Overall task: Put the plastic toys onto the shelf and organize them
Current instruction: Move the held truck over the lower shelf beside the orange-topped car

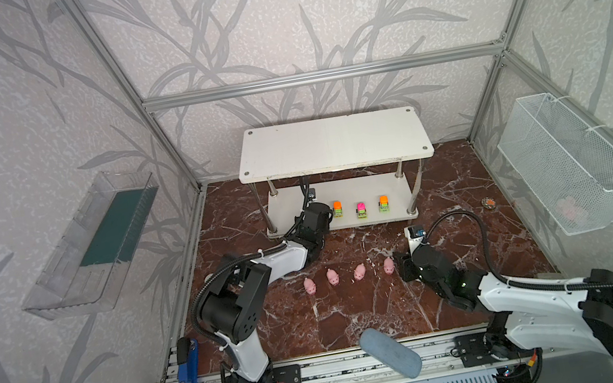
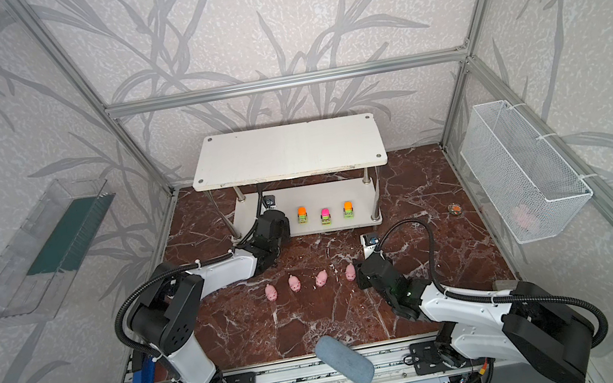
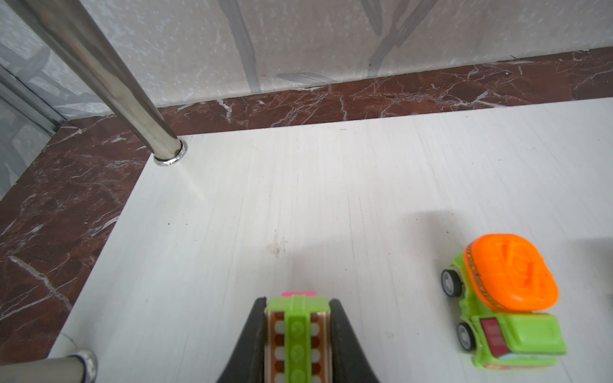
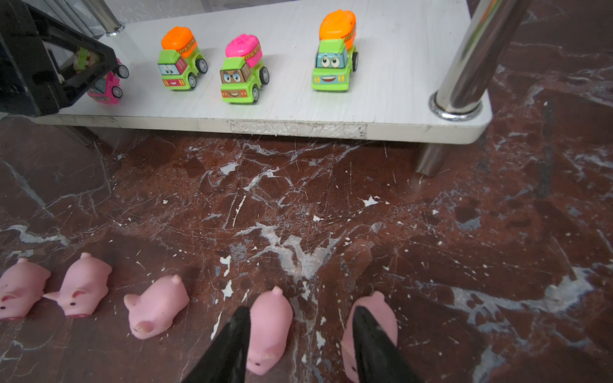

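Our left fingers (image 3: 343, 335) are clamped on the flanks of the held truck (image 3: 298, 335), a green one with pink at its far tip. They carry it over the left end of the shelf's (image 3: 298, 182) lower board, near a chrome post (image 3: 132, 99). We cannot tell whether its wheels touch the board. Just beside it stands the orange-drum truck (image 3: 501, 298), the first of the three trucks (image 4: 243, 69) parked in a row along that board's front edge, cabs facing out.

Our right fingers (image 4: 232, 345) stand apart, gripping nothing, low over the table (image 4: 298, 199) in front of the shelf. The nearest pig (image 4: 270, 331) lies between them, close against one finger. The fifth pig (image 4: 378, 300) is half hidden behind the other finger. The other three pigs (image 4: 83, 285) line up beside these on the table, well apart from the shelf.

We judge the trucks light, hard and slick, with free wheels that could roll on release. A side grip on the body above the wheels suits them, and they want setting down flat. The pigs look soft and rubbery, so they should squash under a firm squeeze. We would centre one between the fingers and close gently across the middle of its flanks, clear of its neighbour
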`<control>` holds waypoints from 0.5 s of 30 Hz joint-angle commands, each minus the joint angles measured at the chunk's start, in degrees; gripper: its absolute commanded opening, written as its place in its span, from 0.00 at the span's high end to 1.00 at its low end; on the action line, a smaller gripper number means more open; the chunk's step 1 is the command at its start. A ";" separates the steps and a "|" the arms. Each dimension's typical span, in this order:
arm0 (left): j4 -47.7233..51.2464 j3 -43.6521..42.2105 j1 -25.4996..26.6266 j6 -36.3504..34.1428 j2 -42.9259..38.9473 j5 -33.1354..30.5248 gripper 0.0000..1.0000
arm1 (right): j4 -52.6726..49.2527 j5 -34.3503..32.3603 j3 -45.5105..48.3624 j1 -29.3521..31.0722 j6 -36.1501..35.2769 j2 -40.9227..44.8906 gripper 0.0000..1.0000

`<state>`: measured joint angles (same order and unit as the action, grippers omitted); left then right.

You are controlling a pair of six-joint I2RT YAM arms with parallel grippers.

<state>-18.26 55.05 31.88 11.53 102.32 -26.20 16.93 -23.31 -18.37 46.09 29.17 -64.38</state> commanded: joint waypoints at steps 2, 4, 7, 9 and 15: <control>4.40 1.19 -1.48 0.51 0.39 2.50 0.83 | 2.04 -0.46 -0.10 -0.38 0.54 -0.04 0.49; 4.81 1.67 -1.86 0.85 0.27 3.39 0.83 | 2.14 -0.48 -0.17 -0.36 0.54 -0.13 0.49; 5.56 2.57 -2.09 0.93 0.59 3.80 0.83 | 2.38 -0.49 0.00 -0.38 0.63 -0.22 0.49; 6.12 3.29 -2.29 0.81 0.94 3.81 0.82 | 2.49 -0.51 -0.04 -0.36 0.61 -0.26 0.49; 4.50 3.33 -2.34 0.52 1.12 3.51 0.82 | 2.80 -0.46 0.19 -0.46 0.63 -0.48 0.49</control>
<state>-14.87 57.01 29.87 12.21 102.35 -23.20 17.93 -23.29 -18.37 46.04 29.17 -64.47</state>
